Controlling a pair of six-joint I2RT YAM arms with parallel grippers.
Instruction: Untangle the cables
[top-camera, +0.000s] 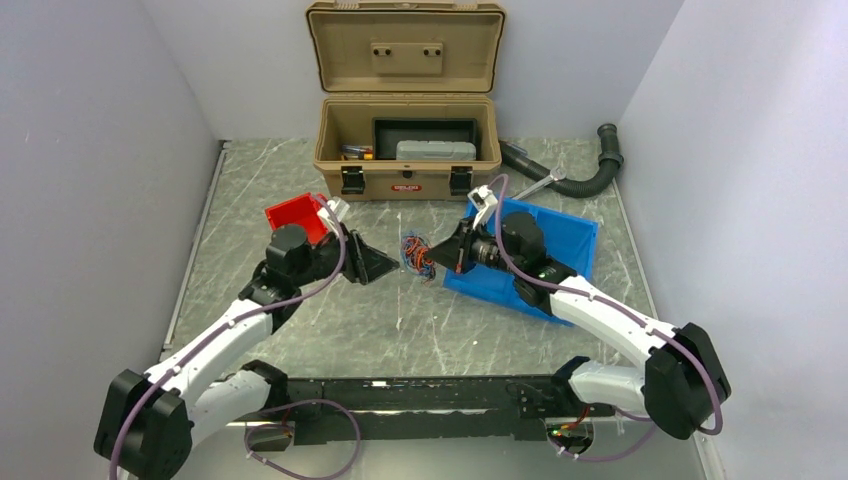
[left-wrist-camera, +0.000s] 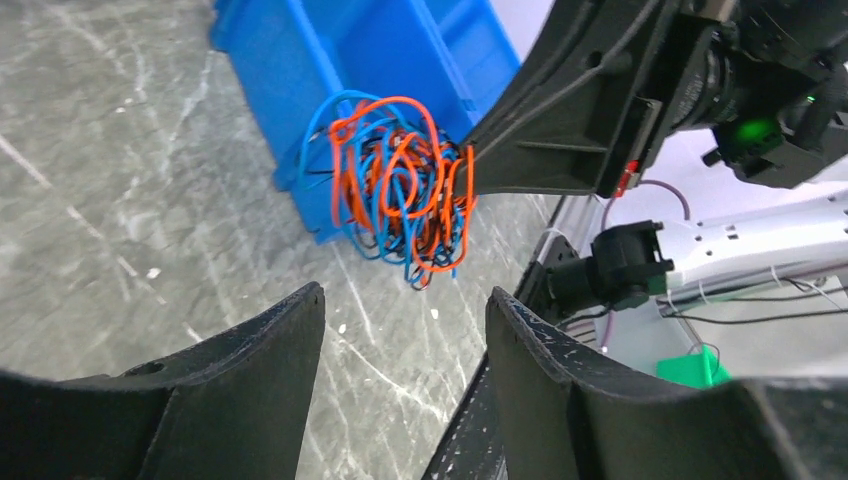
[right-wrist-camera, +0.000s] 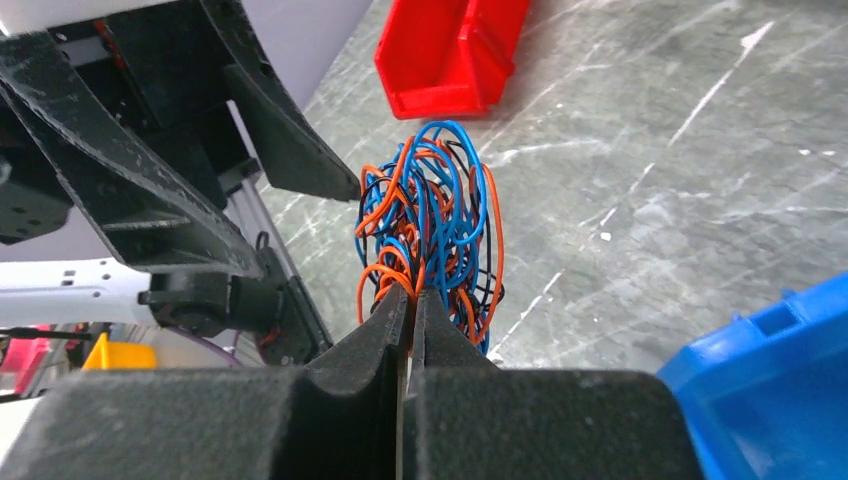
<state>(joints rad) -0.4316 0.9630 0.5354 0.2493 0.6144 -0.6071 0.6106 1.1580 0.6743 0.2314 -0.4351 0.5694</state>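
Right pincer (right-wrist-camera: 410, 298) clenched on tangled cables (right-wrist-camera: 435, 225), orange, blue, black, mid-frame over desk (top-camera: 300, 190). Left pincer (left-wrist-camera: 405, 295) released, jaws apart, just left of them, not touching.

This is a robotics lab test cell. Plain pale grey wall panels (top-camera: 90, 150) box in a grey marble-patterned tabletop (top-camera: 270, 175). Two white-and-black robot arms (top-camera: 215, 347) sit on a black metal base rail (top-camera: 430, 408), beside an open tan plastic toolbox (top-camera: 405, 172), a red plastic bin (top-camera: 292, 215) and a blue plastic bin (top-camera: 575, 235).
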